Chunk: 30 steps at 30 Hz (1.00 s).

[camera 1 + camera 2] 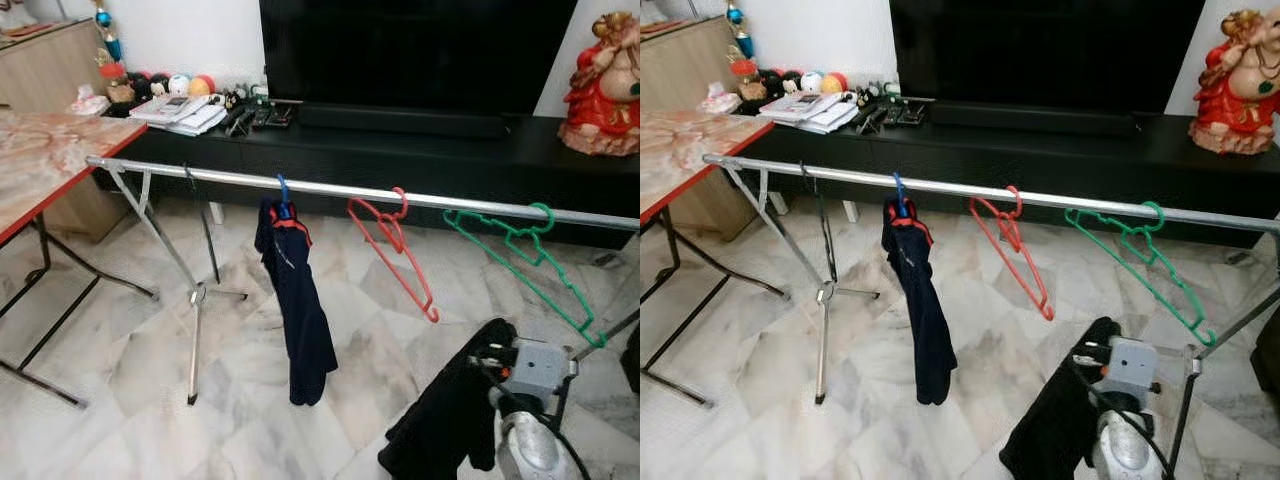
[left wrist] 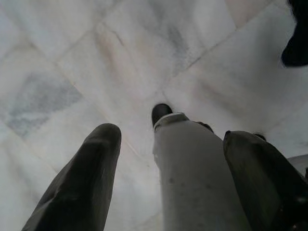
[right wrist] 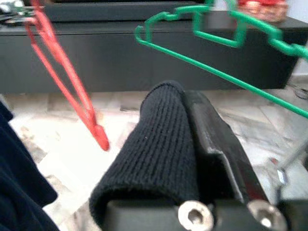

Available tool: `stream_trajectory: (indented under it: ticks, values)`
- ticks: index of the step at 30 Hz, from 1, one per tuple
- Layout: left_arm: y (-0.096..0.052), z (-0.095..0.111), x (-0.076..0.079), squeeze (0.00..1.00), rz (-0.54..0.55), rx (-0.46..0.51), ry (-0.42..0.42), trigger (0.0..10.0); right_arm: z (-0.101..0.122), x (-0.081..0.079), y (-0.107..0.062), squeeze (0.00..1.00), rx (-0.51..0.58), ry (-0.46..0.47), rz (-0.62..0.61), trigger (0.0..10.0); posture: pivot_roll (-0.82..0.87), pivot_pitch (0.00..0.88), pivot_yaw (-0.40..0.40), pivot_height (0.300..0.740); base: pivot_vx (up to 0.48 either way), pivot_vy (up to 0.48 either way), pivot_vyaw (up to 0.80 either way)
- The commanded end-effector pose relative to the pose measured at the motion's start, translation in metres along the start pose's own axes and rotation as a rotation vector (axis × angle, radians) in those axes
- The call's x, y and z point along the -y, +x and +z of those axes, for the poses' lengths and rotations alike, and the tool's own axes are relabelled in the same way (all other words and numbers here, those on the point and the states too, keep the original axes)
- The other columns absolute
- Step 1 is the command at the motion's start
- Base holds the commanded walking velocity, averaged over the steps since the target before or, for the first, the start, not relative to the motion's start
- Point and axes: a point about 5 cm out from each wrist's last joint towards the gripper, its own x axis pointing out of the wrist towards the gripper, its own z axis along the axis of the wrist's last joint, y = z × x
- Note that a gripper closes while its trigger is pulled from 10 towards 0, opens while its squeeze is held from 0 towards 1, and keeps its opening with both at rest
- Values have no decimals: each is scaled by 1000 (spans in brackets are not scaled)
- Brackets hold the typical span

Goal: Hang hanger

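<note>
Floor (image 1: 120, 400): glossy white marble tiles with grey veining.
Rail (image 1: 220, 178): slim, round silver metal bar on folding legs.
Navy garment (image 1: 297, 310): limp cloth on a blue hanger.
Green hanger (image 1: 520, 255): thin, notched plastic, hooked on the rail's right part, tilted.
Red hanger (image 1: 395, 250): thin plastic, beside the green one.
Right gripper (image 3: 192, 144): fingers clamped on black ribbed knit cloth (image 3: 154, 149).
Left gripper (image 2: 168, 139): fingers spread apart above the floor.

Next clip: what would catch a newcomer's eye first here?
A silver rail runs across the room in front of a black TV console, carrying a dark garment on a blue hanger, then an empty red hanger and an empty green hanger. At lower right, the right pincer is shut on a black knitted cloth. A red figurine stands on the console's right end.
</note>
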Motion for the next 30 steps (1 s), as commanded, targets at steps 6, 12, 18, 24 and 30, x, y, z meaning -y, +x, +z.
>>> stream_trajectory:
  ticks: [6,12,18,24,30]
  values:
    - [-4,-17,-5,0,13,-51,18,10000,4,-6,2,0,21,9,13,10000,-23,32,10,740,261,0,0]
    - [-6,-24,-7,0,15,-63,19,10000,3,-6,2,0,15,11,9,10000,-22,33,10,740,259,0,0]
    - [-6,-23,-7,0,14,-63,20,10000,3,-6,2,0,12,12,8,10000,-23,34,11,740,261,0,0]
    - [-5,-21,-7,0,12,-59,22,10000,2,-6,2,0,9,12,9,10000,-23,34,10,740,258,0,0]
    - [-6,-22,-8,0,11,-61,23,10000,0,-6,1,0,1,11,9,10000,-23,34,9,740,257,0,0]
